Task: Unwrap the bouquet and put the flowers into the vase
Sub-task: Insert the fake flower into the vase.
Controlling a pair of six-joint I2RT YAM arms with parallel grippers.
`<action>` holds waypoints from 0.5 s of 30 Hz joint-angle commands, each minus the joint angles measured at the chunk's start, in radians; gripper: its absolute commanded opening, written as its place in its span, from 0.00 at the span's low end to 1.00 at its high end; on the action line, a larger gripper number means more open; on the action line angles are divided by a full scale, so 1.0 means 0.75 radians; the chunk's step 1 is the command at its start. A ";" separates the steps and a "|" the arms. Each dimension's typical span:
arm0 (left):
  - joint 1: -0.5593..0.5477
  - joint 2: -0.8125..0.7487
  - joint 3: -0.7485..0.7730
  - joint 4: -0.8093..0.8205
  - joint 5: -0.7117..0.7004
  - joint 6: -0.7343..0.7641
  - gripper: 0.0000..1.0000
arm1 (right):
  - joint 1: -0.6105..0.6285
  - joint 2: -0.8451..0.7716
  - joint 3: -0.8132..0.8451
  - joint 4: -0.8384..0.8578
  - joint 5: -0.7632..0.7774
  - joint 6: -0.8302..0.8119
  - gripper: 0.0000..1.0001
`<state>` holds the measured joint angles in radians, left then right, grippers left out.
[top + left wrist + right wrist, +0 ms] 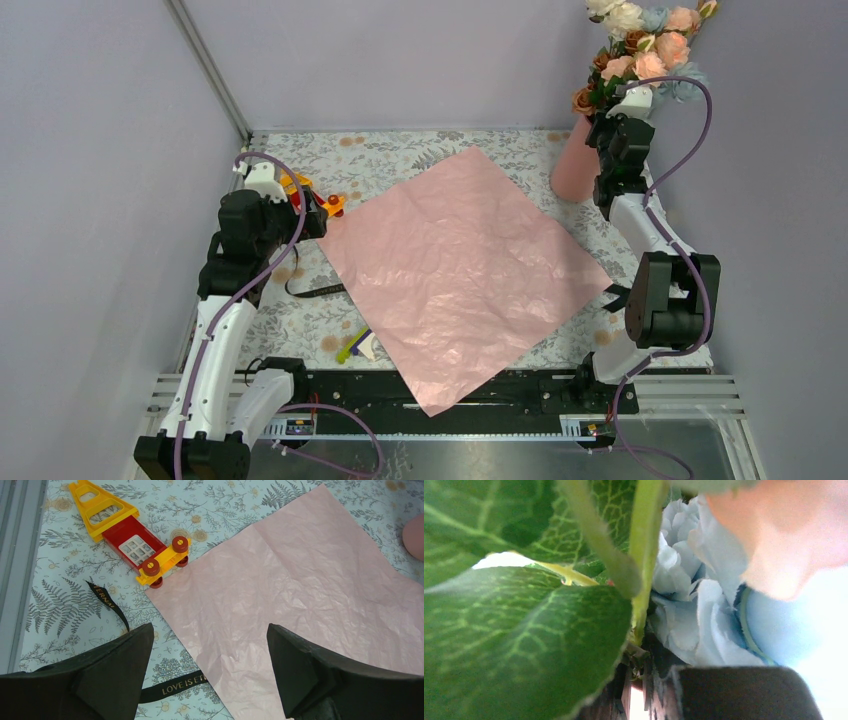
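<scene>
The flowers [645,45] stand in the vase [575,165] at the worktop's [400,160] far right corner. The right fingers [734,690] are narrow, pinching a stem [641,580]; withdrawing before release could tip the vase. The left fingers [125,670] hang wide above the paper [310,595].

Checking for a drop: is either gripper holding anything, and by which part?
The right gripper seems to pinch the flowers by their stems, just under the leaves. The left gripper is open, holding nothing.
</scene>
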<state>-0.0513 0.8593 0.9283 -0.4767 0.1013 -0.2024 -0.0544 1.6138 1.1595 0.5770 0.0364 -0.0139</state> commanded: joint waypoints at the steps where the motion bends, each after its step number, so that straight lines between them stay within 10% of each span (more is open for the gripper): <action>1: 0.011 -0.005 0.002 0.069 0.024 -0.004 0.91 | 0.001 0.002 0.027 -0.065 0.013 -0.006 0.19; 15: 0.011 -0.006 0.000 0.071 0.027 -0.008 0.91 | 0.001 -0.089 -0.004 -0.072 0.002 -0.013 0.43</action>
<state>-0.0509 0.8593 0.9283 -0.4763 0.1017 -0.2031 -0.0544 1.5993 1.1599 0.5529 0.0349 -0.0170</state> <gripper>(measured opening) 0.913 0.393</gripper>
